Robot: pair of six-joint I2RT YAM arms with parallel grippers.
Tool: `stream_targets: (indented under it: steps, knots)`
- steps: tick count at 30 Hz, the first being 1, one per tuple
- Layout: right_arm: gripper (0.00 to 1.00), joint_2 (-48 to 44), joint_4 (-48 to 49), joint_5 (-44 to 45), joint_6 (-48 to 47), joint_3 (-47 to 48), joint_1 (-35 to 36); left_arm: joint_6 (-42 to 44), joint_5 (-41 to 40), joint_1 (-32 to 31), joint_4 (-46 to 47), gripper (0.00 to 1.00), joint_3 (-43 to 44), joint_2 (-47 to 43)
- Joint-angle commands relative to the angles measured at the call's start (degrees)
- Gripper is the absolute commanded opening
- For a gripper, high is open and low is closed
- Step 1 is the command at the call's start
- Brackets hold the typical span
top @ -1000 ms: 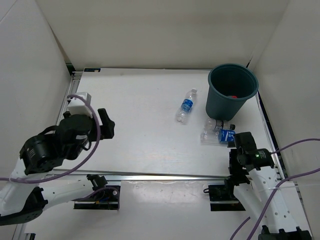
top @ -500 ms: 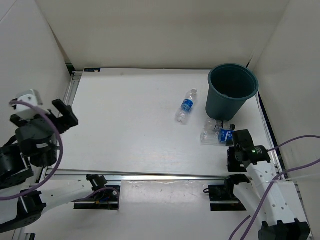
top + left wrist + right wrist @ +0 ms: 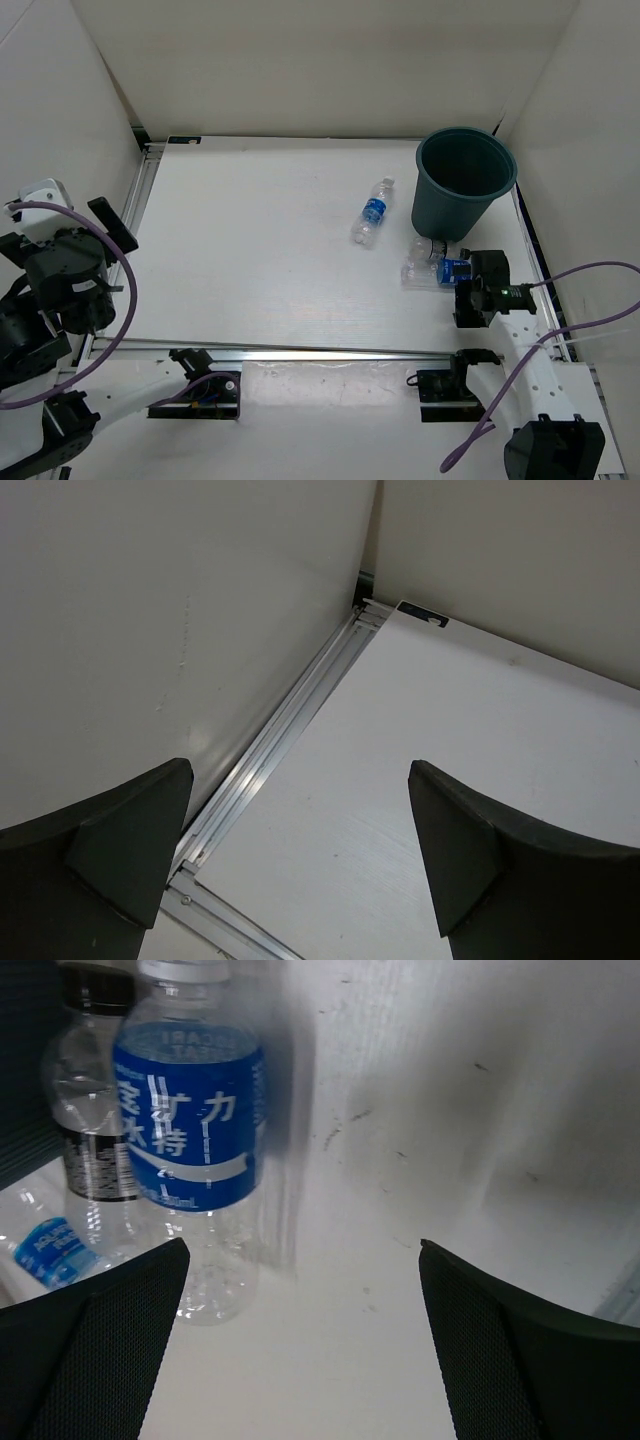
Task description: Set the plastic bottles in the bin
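Observation:
The dark teal bin [image 3: 465,180] stands upright at the far right of the table. One clear blue-labelled plastic bottle [image 3: 372,212] lies alone to the left of the bin. More bottles [image 3: 432,268] lie bunched at the bin's foot. My right gripper [image 3: 468,285] is open just to their right. In the right wrist view a blue-labelled bottle [image 3: 190,1120] lies beside my left finger, and a black-labelled one [image 3: 95,1130] and a small blue-labelled one [image 3: 50,1250] lie beyond it. The near bottle's clear base and bare table show between that gripper's [image 3: 303,1250] fingers. My left gripper [image 3: 105,232] [image 3: 300,770] is open and empty, high by the left wall.
White walls [image 3: 60,130] enclose the table on the left, back and right. An aluminium rail [image 3: 270,750] runs along the left edge and another [image 3: 320,352] along the near edge. Purple cables [image 3: 560,290] loop beside both arms.
My left arm has swung back and up from the table's left side toward the left wall. My right gripper has edged a little closer to the bunched bottles.

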Motion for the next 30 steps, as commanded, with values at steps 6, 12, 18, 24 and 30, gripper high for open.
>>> stream_targets:
  steps: [6, 12, 18, 24, 30]
  knots:
    - [0.99, 2.0, 16.0, -7.9, -7.8, -0.4, -6.4, 1.5, 6.5, 5.8, -5.0, 1.00, -1.6, -3.1]
    - [0.99, 10.1, 23.1, -14.4, -15.1, 1.7, -10.0, 2.0, 9.2, 9.8, -5.0, 1.00, -3.4, -3.8]
    - [0.99, 17.2, 29.5, -18.8, -20.5, 2.9, -11.5, 2.5, 11.6, 12.7, -5.0, 1.00, -3.4, -4.9]
    - [0.99, 22.5, 33.3, -23.9, -23.1, 4.2, -12.1, 3.6, 13.3, 16.0, -5.0, 1.00, -4.5, -6.1]
    - [0.99, 27.1, 33.3, -24.8, -21.8, 4.2, -12.7, 4.7, 15.2, 18.9, -5.0, 1.00, -5.6, -6.1]
